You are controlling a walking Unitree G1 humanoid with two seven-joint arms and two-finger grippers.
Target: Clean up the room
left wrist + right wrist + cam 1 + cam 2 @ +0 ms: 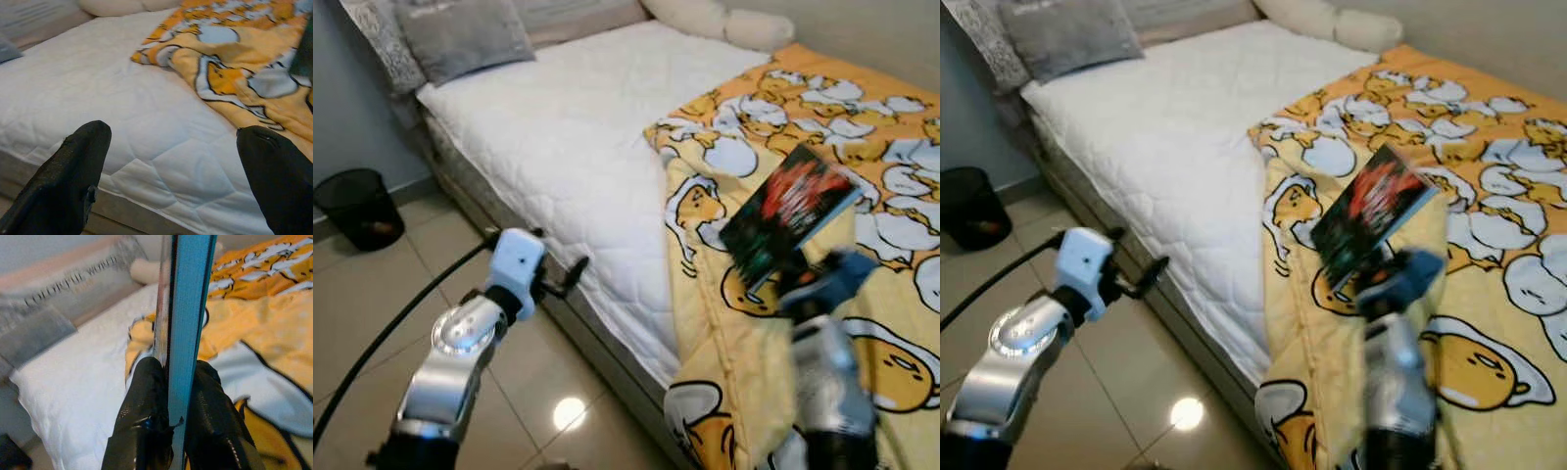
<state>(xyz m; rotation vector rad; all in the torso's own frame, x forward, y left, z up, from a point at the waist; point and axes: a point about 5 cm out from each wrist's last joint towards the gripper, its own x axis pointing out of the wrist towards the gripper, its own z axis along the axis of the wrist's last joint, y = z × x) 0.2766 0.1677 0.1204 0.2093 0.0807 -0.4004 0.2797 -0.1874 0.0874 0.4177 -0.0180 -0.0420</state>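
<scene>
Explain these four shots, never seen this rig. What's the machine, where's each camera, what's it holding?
It is a humanoid robot with two silver arms, each ending in two long black fingers. The two wide pictures come from a stereo camera on its head, looking down at a bed with a yellow cartoon blanket. The other two come from cameras on the wrists, looking along the fingers. The right gripper pinches a thin book, seen edge-on in its wrist view, above the blanket. The left gripper is open, holding nothing, beside the mattress. A black bin stands on the tiled floor.
</scene>
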